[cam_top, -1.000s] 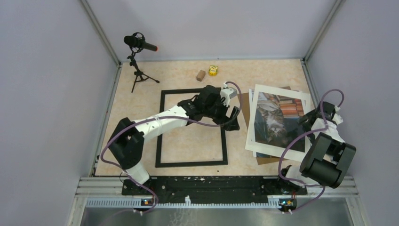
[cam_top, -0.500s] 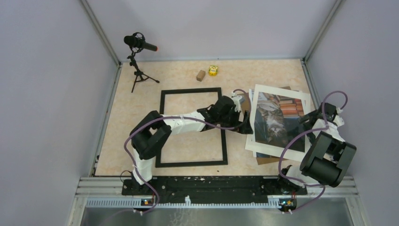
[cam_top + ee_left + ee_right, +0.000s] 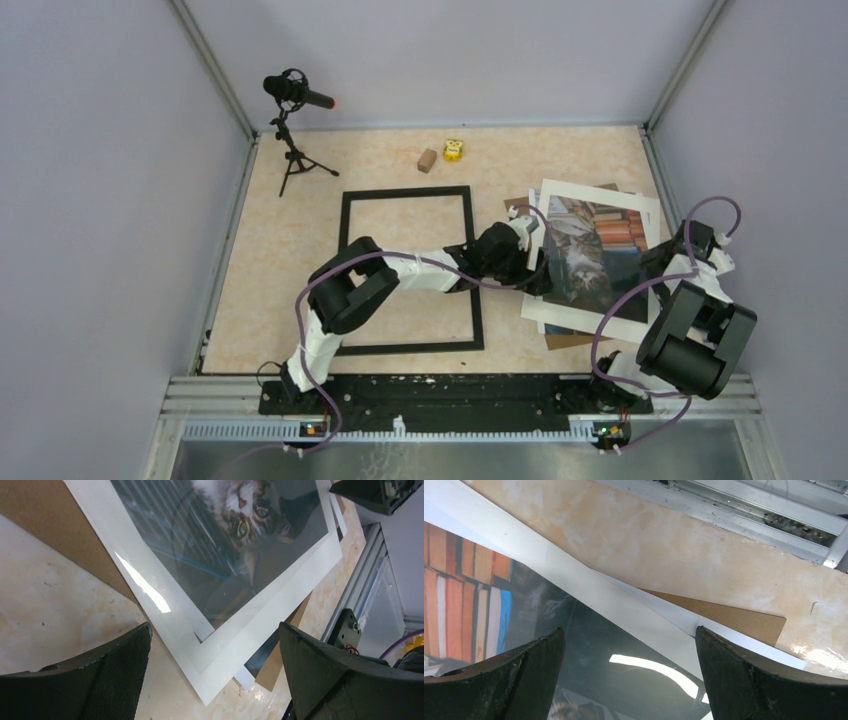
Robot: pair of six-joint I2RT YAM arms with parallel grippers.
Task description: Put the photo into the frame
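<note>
Left tool (image 3: 214,627): jaws apart, above cat photo (image 3: 590,255) corner | right tool (image 3: 629,631): jaws apart, above photo edge | black frame (image 3: 400,193): left of photo

My table (image 3: 290,230) – pale marbled beige top, walled on three sides.

Flat on it, left of centre, lies the black picture frame (image 3: 410,348), bare tabletop showing through its opening. To the right a brown cardboard backing board (image 3: 45,515) lies flat too, mostly covered. At the far left corner stands a microphone on a small tripod (image 3: 293,150) – and near the far edge, just beside each other, sit a small brown block (image 3: 427,160) and a small yellow object (image 3: 454,150).
</note>
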